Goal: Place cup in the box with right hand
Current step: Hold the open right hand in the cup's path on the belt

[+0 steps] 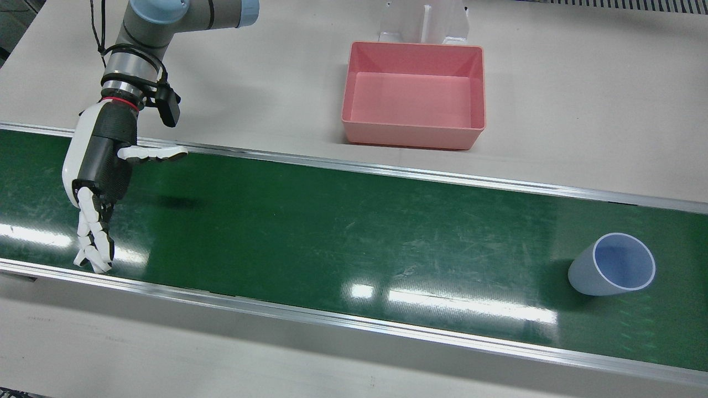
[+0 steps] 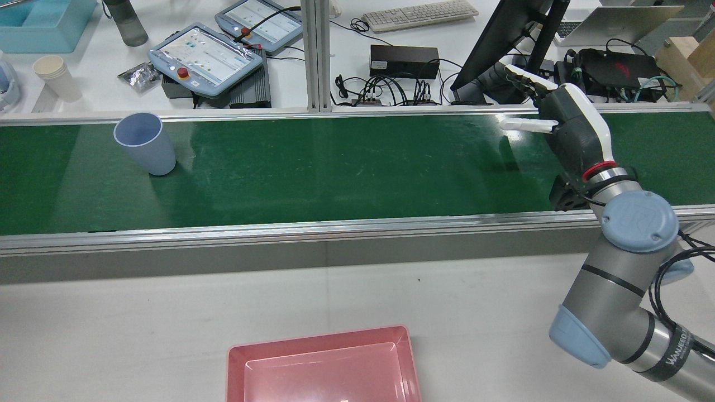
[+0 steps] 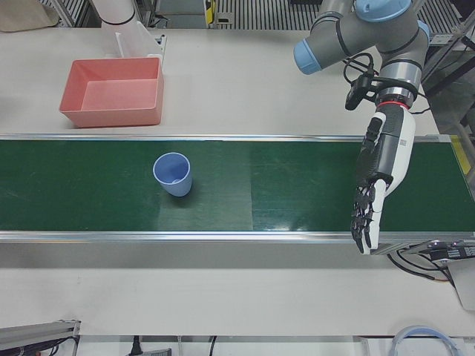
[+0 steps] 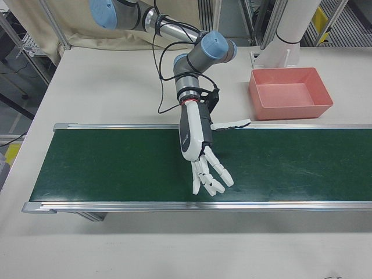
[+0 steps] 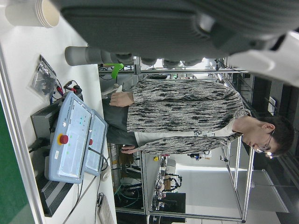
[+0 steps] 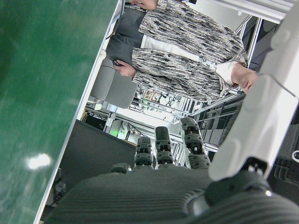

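A light blue cup [image 1: 611,272] stands upright on the green belt [image 1: 332,232], toward the robot's left; it also shows in the rear view [image 2: 144,143] and the left-front view [image 3: 174,175]. The pink box [image 1: 409,137] sits empty on the white table beside the belt, and shows in the right-front view [image 4: 290,110]. My right hand [image 1: 99,166] is open and empty, fingers spread, above the belt's other end, far from the cup; it also shows in the rear view [image 2: 575,134]. My left hand [image 3: 375,185] is open, out of sight in the front and rear views.
Aluminium rails [image 1: 354,326] edge the belt on both sides. A white stand [image 1: 423,22] rises behind the box. Beyond the belt, a desk holds teach pendants [image 2: 204,56], a paper cup stack [image 2: 56,75], cables and a monitor. A person [image 5: 187,116] stands there.
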`<control>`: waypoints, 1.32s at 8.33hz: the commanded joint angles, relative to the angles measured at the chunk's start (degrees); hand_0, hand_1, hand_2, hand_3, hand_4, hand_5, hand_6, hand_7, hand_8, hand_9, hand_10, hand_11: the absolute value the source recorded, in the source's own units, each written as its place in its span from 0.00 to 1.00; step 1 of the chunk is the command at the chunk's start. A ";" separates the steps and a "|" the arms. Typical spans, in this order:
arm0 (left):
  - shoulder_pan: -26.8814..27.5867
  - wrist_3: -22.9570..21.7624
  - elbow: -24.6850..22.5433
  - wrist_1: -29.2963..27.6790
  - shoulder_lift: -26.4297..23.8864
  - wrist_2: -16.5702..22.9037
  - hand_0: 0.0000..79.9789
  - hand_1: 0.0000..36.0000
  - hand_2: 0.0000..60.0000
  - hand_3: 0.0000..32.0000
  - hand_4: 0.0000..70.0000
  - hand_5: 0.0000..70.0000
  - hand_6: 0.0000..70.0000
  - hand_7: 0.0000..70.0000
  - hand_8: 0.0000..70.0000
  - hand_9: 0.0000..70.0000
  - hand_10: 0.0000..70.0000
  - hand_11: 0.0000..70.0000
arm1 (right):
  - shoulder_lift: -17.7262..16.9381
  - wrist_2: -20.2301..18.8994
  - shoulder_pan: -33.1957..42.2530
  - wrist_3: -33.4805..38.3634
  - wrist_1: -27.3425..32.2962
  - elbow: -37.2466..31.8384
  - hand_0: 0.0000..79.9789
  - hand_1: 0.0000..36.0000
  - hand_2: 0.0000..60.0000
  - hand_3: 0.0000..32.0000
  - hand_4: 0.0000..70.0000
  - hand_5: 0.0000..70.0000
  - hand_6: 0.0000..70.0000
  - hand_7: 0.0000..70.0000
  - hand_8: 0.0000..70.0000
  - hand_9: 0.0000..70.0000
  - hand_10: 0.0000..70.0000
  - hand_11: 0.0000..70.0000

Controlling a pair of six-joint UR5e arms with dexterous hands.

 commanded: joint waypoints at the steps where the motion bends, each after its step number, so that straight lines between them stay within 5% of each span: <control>1: 0.00 0.00 0.00 0.03 0.00 0.00 0.00 0.00 0.00 0.00 0.00 0.00 0.00 0.00 0.00 0.00 0.00 0.00 | 0.84 -0.02 -2.22 -2.26 0.00 -0.17 0.59 0.35 0.00 0.00 0.00 0.06 0.10 0.36 0.11 0.21 0.00 0.00; 8: 0.00 0.00 0.00 -0.06 0.00 0.00 0.00 0.00 0.00 0.00 0.00 0.00 0.00 0.00 0.00 0.00 0.00 0.00 | 0.05 0.07 -3.89 -3.94 0.00 -0.43 0.60 0.44 0.03 0.00 0.00 0.08 0.07 0.24 0.09 0.16 0.00 0.00; 11: 0.08 0.00 0.00 -0.06 0.00 0.00 0.00 0.00 0.00 0.00 0.00 0.00 0.00 0.00 0.00 0.00 0.00 0.00 | 0.05 0.60 -3.80 -3.06 5.06 -3.32 0.58 0.37 0.02 0.00 0.00 0.07 0.08 0.26 0.10 0.18 0.00 0.01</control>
